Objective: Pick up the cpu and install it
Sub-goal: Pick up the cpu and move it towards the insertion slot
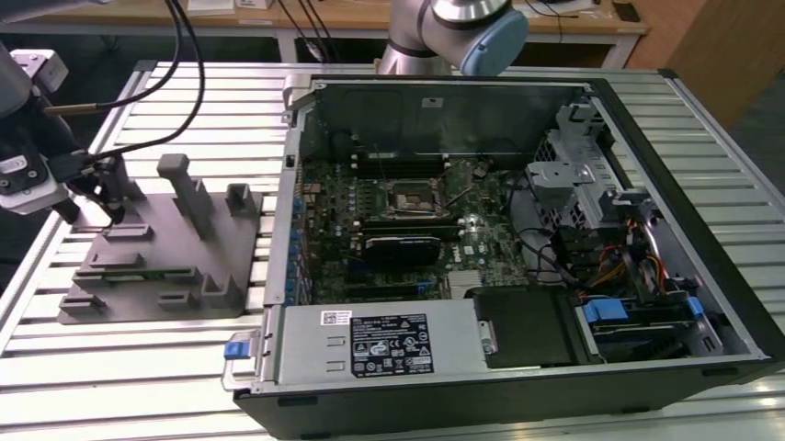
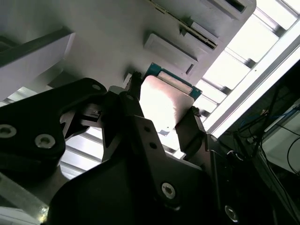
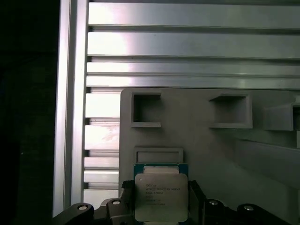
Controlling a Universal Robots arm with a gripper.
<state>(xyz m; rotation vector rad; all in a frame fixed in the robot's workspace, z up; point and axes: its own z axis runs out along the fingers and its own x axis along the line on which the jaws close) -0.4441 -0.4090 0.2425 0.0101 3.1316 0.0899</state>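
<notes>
The cpu is a small square chip with a pale metal top and a green edge, also seen from the side in the second wrist view. My gripper is shut on it, one dark finger against each side. In the exterior view the gripper hangs over the far left part of the grey fixture. The chip hangs a little way above the fixture's surface.
An open computer case lies on the slatted aluminium table to the exterior view's right of the fixture. Its motherboard holds a square socket. The fixture has raised blocks. Black cables trail from the arm.
</notes>
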